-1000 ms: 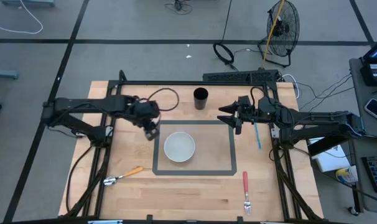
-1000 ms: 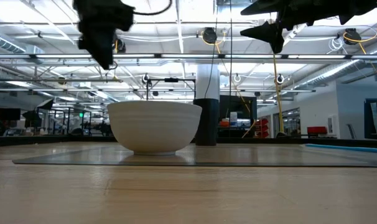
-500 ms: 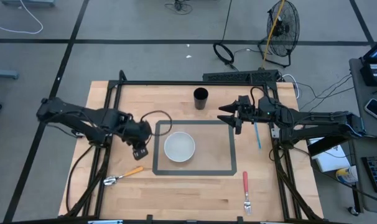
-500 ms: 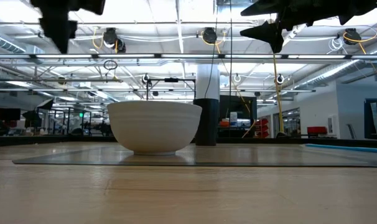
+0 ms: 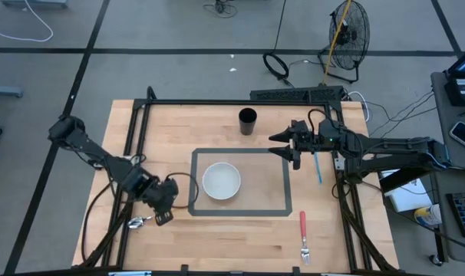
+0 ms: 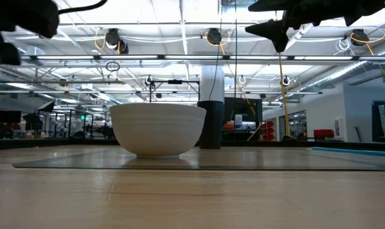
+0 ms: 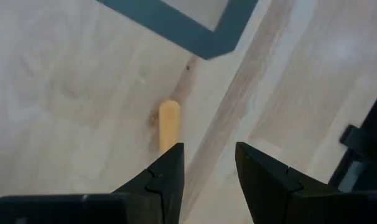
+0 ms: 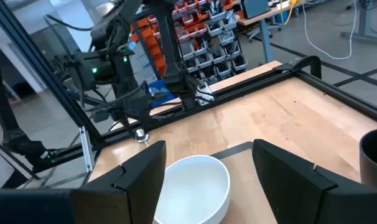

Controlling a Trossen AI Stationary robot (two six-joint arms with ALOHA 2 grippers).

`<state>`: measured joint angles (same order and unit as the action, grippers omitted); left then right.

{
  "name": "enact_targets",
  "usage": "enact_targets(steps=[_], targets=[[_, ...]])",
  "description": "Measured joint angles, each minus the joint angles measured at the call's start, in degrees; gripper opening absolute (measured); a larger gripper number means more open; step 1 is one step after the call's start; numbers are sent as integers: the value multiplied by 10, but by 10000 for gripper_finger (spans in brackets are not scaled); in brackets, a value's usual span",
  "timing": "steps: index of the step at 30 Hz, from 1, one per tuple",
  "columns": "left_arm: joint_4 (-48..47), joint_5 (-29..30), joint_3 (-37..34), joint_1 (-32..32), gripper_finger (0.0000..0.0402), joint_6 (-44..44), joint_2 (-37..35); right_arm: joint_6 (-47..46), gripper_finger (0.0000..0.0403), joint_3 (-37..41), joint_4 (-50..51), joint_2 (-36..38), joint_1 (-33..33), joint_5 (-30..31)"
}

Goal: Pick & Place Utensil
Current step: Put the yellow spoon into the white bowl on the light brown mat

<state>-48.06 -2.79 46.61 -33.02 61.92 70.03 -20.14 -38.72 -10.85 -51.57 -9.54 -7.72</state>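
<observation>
The orange-handled metal spoon (image 5: 144, 220) lies near the counter's front-left corner, its long axis running diagonally. The left gripper (image 5: 163, 211) hovers directly above its handle, jaws parted and empty, far nearer than the right gripper (image 5: 292, 146), also empty and parted.

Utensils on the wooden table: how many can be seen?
3: an orange-handled spoon under the left end effector, a red-handled fork at the front right, and a blue-handled utensil beside the right arm.
</observation>
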Motion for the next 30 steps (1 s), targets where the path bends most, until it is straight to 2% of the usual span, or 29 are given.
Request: enact_targets(steps=[6, 12, 15, 27, 30], targets=[[33, 19, -54, -48, 147, 63, 0, 1, 238, 0, 0, 0, 0, 1], [111, 61, -105, -88, 147, 37, 0, -5, 238, 0, 0, 0, 0, 1], [121, 67, -124, -100, 147, 32, 0, -16, 238, 0, 0, 0, 0, 1], [158, -18, -170, -133, 147, 95, 1, -19, 238, 0, 0, 0, 0, 3], [157, -20, -171, -146, 147, 115, 1, -18, 238, 0, 0, 0, 0, 4]])
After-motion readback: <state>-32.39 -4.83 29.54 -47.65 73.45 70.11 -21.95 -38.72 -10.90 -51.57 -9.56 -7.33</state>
